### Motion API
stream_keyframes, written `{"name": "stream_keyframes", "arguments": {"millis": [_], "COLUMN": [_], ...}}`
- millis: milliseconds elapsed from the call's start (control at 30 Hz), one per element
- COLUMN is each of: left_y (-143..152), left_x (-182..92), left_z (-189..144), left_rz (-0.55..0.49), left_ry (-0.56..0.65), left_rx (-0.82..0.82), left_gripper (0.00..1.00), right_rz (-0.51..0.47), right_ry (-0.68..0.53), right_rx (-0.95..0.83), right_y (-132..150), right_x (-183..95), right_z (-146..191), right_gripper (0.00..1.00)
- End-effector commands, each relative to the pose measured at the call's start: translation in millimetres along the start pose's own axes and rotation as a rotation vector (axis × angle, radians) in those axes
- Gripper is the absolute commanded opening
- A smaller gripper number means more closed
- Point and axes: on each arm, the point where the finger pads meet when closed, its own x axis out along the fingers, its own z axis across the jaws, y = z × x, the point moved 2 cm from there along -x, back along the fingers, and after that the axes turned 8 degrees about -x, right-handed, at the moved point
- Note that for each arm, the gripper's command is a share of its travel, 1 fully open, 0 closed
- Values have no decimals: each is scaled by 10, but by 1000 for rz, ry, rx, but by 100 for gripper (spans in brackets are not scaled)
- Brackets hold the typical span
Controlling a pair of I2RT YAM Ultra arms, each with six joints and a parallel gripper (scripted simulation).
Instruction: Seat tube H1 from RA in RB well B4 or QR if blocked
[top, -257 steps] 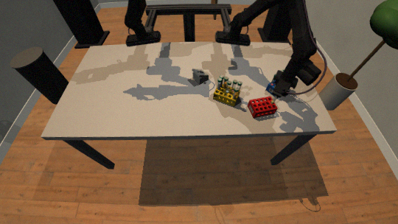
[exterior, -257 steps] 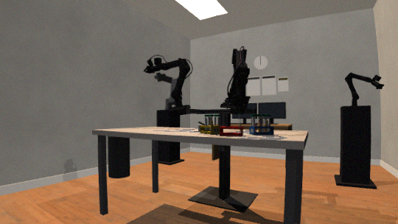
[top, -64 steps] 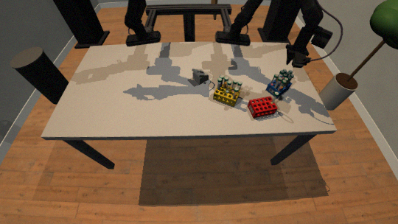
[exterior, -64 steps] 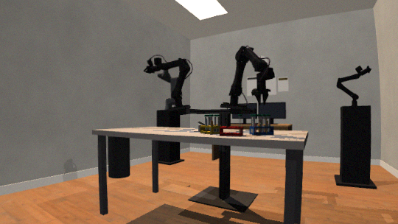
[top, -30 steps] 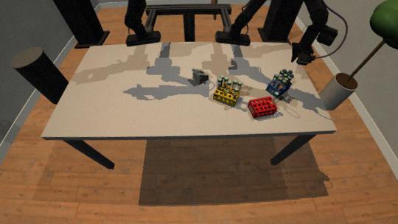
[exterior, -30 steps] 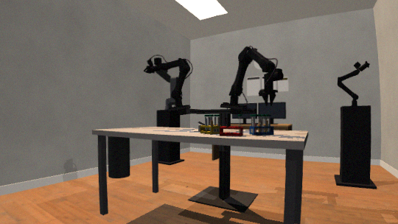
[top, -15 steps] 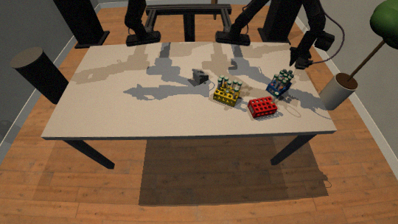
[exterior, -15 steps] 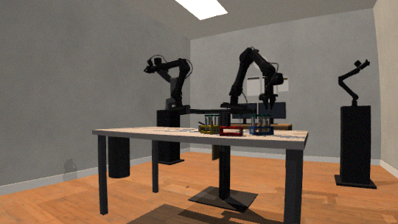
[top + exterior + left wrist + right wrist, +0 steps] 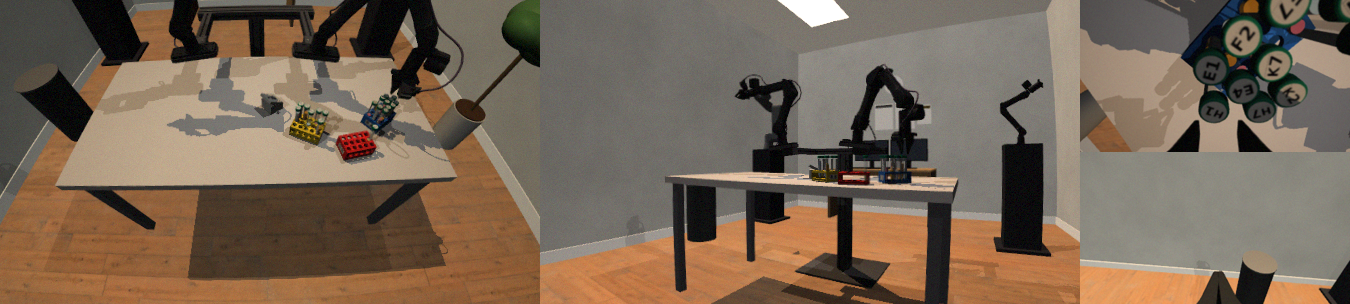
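The blue rack RA [image 9: 371, 122] [image 9: 1194, 50] holds several capped tubes. Tube H1 [image 9: 1213, 109] stands at its near edge in the left wrist view, beside E4 and H7. My left gripper [image 9: 1218, 126] [image 9: 395, 93] is partly open and empty, above RA; its fingertips show just below H1's cap in the wrist view, with the cap not between them. The yellow rack RB [image 9: 305, 135] [image 9: 824, 178] holds several tubes. The red rack QR [image 9: 356, 148] [image 9: 854, 182] shows no tubes. My right gripper [image 9: 1218, 277] [image 9: 737, 95] is shut and empty, raised away from the racks. B4's inside is not visible.
A small grey box [image 9: 272, 104] stands behind RB on the table [image 9: 150, 160]. QR lies between RB and RA, nearer the table's front edge. E1, E4 and H7 crowd closely around H1. A potted plant [image 9: 457, 127] stands beyond the table's right edge.
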Motion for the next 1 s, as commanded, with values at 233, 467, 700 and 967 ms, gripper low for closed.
{"name": "stream_keyframes", "arguments": {"millis": [233,467,700,967], "left_y": [-89,-81,-68,-148], "left_x": [-34,-2,82,40], "left_z": [20,5,-20,105], "left_rz": [-43,-41,-33,-52], "left_ry": [-30,-27,-13,-43], "left_rx": [-3,-2,-2,-2], "left_gripper": [30,30,30,30], "right_rz": [-25,-25,-25,-25], "right_ry": [27,27,27,27], "right_rx": [11,11,11,11], "right_y": [-189,-189,-189,-189], "right_x": [-112,-112,-112,-112], "right_z": [-97,-97,-97,-97], "right_gripper": [0,0,0,0]}}
